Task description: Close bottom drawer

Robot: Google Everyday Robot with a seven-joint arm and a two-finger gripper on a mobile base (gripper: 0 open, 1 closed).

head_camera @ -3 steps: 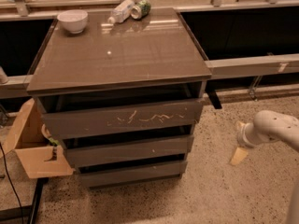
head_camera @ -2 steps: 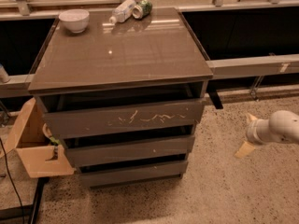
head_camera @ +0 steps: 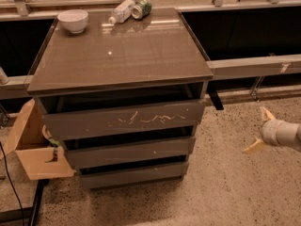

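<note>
The bottom drawer point(head_camera: 134, 175) is the lowest, narrowest dark grey-brown front of the cabinet, plain and handleless, with a dark gap above it. Above it sit the medium front point(head_camera: 129, 150) and the scratched top front point(head_camera: 124, 120). My gripper point(head_camera: 260, 131) hangs at the right of the view over the speckled floor, well to the right of the cabinet, level with the middle drawer. Its two pale fingers point(head_camera: 267, 113) are spread apart and hold nothing.
On the cabinet top point(head_camera: 117, 51) are a white bowl point(head_camera: 73, 20), a plastic bottle point(head_camera: 121, 11) and a green can point(head_camera: 142, 8). An open cardboard box point(head_camera: 33, 147) stands at the cabinet's left. A metal rail point(head_camera: 254, 66) runs behind on the right.
My gripper has moved to the right, away from the cabinet, and a little up. The drawers have not moved.
</note>
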